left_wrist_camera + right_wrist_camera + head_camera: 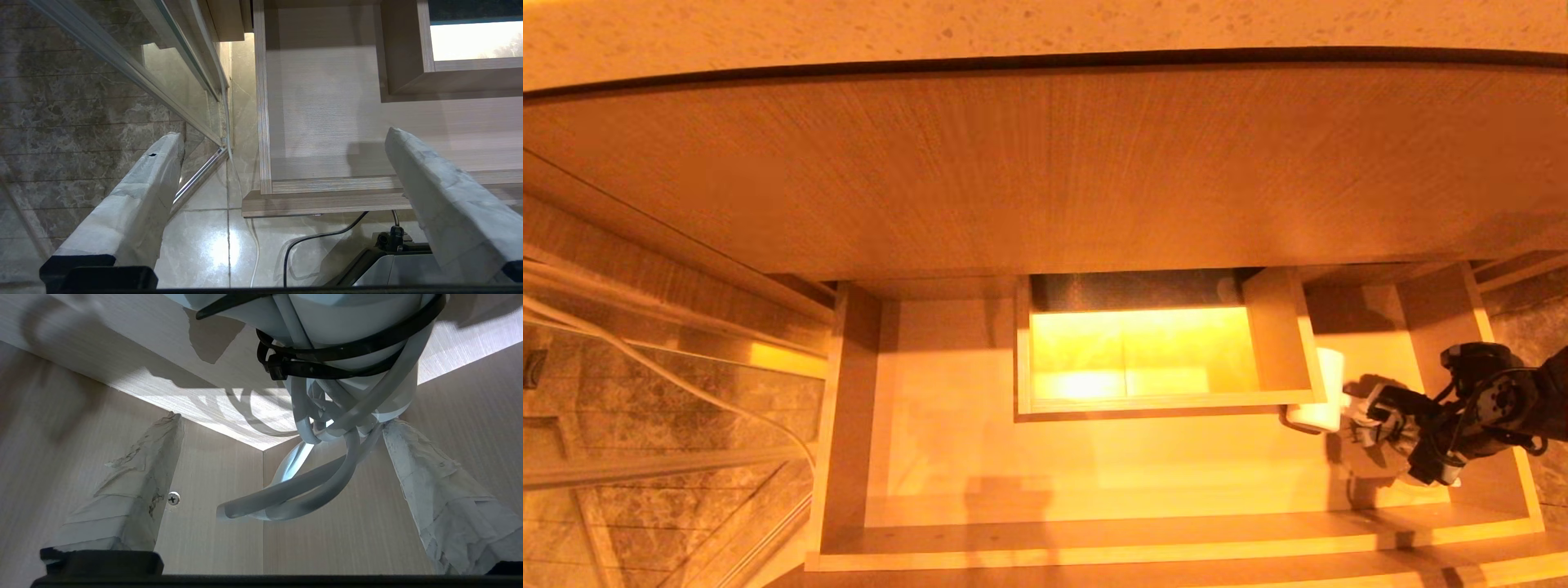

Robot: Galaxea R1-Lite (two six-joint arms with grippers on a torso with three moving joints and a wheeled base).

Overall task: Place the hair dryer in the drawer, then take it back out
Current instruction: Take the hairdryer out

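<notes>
You are looking down into the drawer (pixel 947 457), pulled fully out below a wood-grain front panel (pixel 1045 163) and a speckled counter (pixel 1045 24). The hair dryer (pixel 1321 390) lies on the drawer's pale floor on your right side, its white barrel close against the outer wall of the boxed cut-out (pixel 1143 359) at mid-back. That spot seems chosen so the box wall steadies it.

Your right hand (pixel 1368 425) sits low inside the drawer, just beside the dryer's handle end. Its taped fingers (pixel 135 490) are spread wide and clamp nothing. In the right wrist view the dryer's white body and its cord bundle (pixel 310 473), cinched with black ties, hang between the spread fingers without being pinched (whether a finger brushes the cord, you cannot tell).

Room is tight here: the box wall is on one side, the drawer's right wall (pixel 1499 457) on the other, the front rail below. Toward the left the drawer floor is open.

Your left hand (pixel 282 196) hangs outside the drawer's left corner over the tiled floor (pixel 204 245), fingers wide apart, holding nothing.
</notes>
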